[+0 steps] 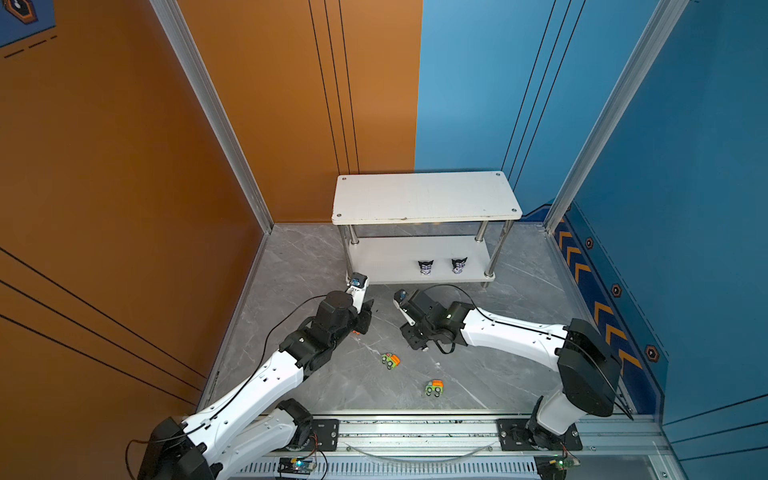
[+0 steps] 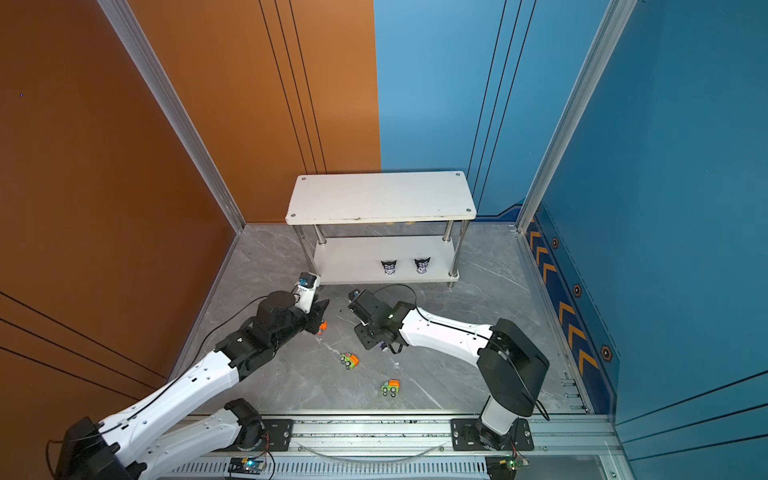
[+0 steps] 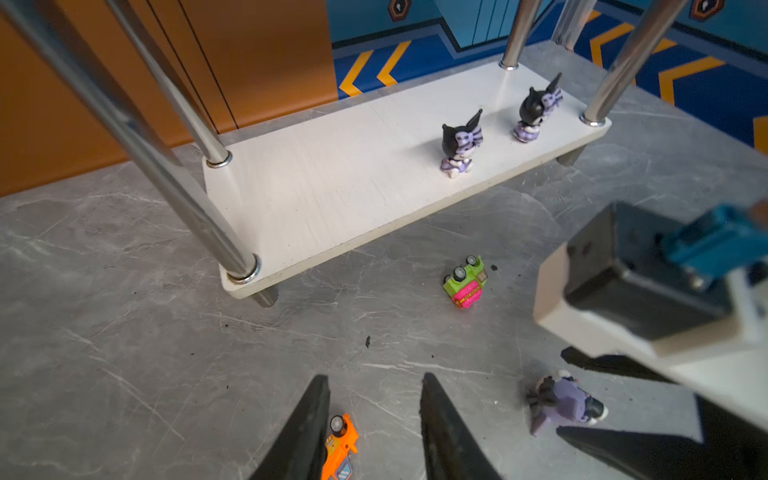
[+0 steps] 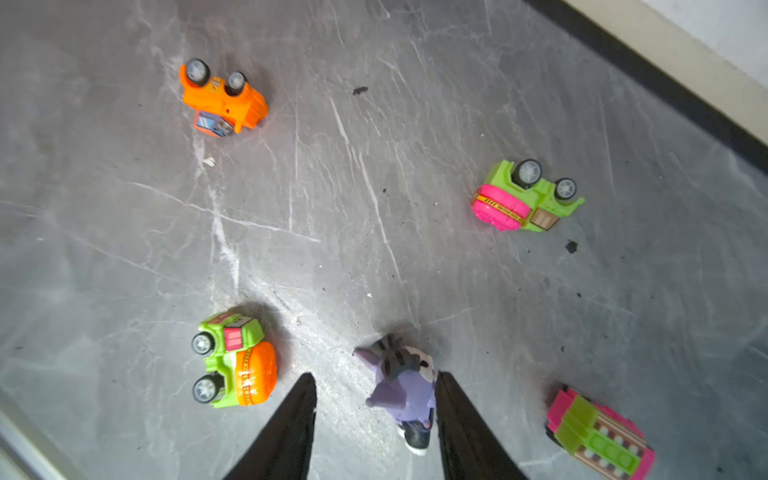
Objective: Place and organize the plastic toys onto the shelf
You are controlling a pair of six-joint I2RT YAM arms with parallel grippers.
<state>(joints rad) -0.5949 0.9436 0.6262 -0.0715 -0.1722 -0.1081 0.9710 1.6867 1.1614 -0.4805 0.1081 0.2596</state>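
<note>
A small two-tier white shelf [image 1: 426, 195] with chrome posts stands at the 12 o'clock edge of the grey marbled counter [image 1: 528, 299] in both top views. On its lower board, toward the 3 o'clock end, a black-and-purple cat-eared figurine [image 1: 425, 268] stands upright, with a second standing figurine [image 1: 459, 265] just beside it at its 3 o'clock.

The left gripper [image 3: 374, 376] hangs low off the shelf's 7 o'clock corner. Its black tapered fingers [image 3: 299, 428] are parted part-way and clamp nothing. A small orange plastic car [image 3: 338, 446] lies on the counter below the fingers, clear of both.

The right gripper [image 4: 376, 374] sits at the shelf's 6 o'clock, facing the left one. Its fingers are likewise parted with nothing held. A third figurine [image 4: 405, 390] lies toppled on the counter below them. It touches neither finger.

A green truck with a pink drum [image 4: 525, 197] lies tipped, wheels showing, between the grippers and the shelf's front edge. A pink-and-green block truck [image 4: 598, 432] rests near the outside of the right gripper. A green truck with an orange drum [image 1: 390, 360] sits at the right gripper's 7 o'clock. A second green-and-orange truck [image 1: 434, 387] lies farther out toward 6 o'clock, well apart from the shelf.
</note>
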